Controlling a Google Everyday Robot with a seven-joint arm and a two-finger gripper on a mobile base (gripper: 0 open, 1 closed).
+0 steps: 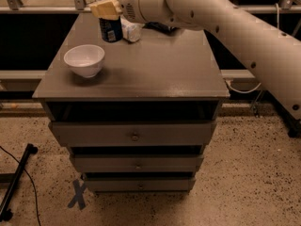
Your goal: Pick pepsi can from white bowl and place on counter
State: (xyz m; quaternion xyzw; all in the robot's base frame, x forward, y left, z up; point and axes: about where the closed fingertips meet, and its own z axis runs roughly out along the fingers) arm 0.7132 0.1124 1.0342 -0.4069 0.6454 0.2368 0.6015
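Note:
The pepsi can [111, 30], blue with white marks, is held upright in my gripper [106, 8] above the far left part of the grey counter [150, 69]. The gripper's yellowish fingers [104, 7] clamp the can's top. The white bowl [84, 60] stands empty on the counter's left front, below and to the left of the can. The can's base does not touch the counter.
A clear plastic bottle with a white label [132, 31] lies on the counter just right of the can. The arm [225, 18] reaches in from the right. Three drawers [135, 136] are below. A black stand leg and cable [16, 182] lie on the floor at the left.

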